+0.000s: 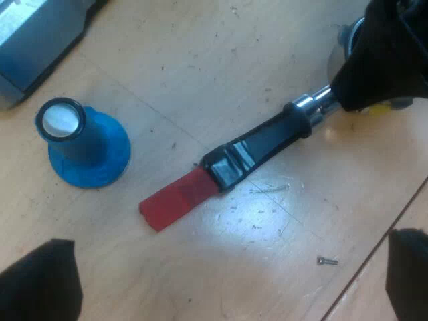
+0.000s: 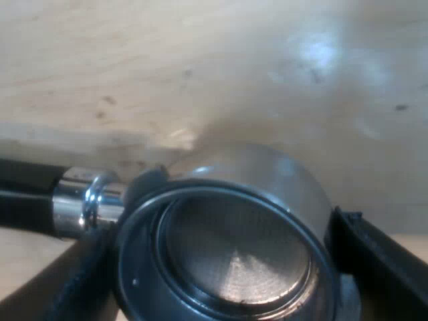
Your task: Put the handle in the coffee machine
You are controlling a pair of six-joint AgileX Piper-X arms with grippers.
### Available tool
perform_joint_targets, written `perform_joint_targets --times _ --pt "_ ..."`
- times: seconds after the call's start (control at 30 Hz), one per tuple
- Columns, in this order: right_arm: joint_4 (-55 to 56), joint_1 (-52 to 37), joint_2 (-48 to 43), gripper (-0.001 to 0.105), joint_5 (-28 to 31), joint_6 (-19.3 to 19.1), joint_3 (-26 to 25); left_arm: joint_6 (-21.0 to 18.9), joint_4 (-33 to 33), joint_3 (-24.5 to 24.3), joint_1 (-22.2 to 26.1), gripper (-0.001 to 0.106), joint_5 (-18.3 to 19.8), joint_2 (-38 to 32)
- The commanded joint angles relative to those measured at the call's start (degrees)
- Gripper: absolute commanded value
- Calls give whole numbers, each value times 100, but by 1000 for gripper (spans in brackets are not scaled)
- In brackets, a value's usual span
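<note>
The right gripper (image 2: 221,267) is closed on the basket of the metal holder (image 2: 234,254), whose red end rests on the wooden table (image 2: 200,67). The left gripper (image 1: 224,287) is spread wide, empty, above the holder's dark handle (image 1: 261,144) and red end (image 1: 177,198). A blue tamper (image 1: 83,144) stands upright nearby; the espresso machine (image 1: 33,40) lies beyond.

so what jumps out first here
The holder's red end rests on the wooden table, near the standing blue tamper. The right tool is at the holder's metal basket, which looks empty.
</note>
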Motion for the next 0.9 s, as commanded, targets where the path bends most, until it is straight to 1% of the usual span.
perform_joint_targets --times 0.03,0.1,0.3,0.47,0.5,0.57,0.6,0.7,0.73,0.77,0.9 --pt "47 9 -107 0 55 -89 -16 -8 -30 -20 -24 94 42 -8" --pt "289 9 -269 0 57 -414 -16 -8 -42 -20 -24 94 42 -8" --pt "424 9 -455 0 57 -825 -16 -8 -105 -20 -24 94 42 -8" --pt "692 -19 -631 0 57 -1377 -16 -8 -105 -20 -24 94 42 -8" --pt "700 -20 -646 0 57 -1418 -16 -8 -105 -20 -24 94 42 -8" --pt "747 -84 -747 0 10 -1639 -16 -8 -105 -20 -24 94 42 -8" --pt "764 -117 -770 0 10 -1656 -16 -8 -105 -20 -24 94 42 -8" --pt "775 -313 -865 0 -281 -1934 -16 176 -105 -20 -24 94 81 -8" --pt "775 -355 -874 0 -343 -1950 -16 310 -105 -20 -24 94 126 -8" --pt "779 -473 -897 0 -501 -2122 -16 400 -105 -20 -24 94 173 -8" --pt "788 -612 -895 0 -847 -2405 -16 738 -105 -20 -24 94 333 -8"
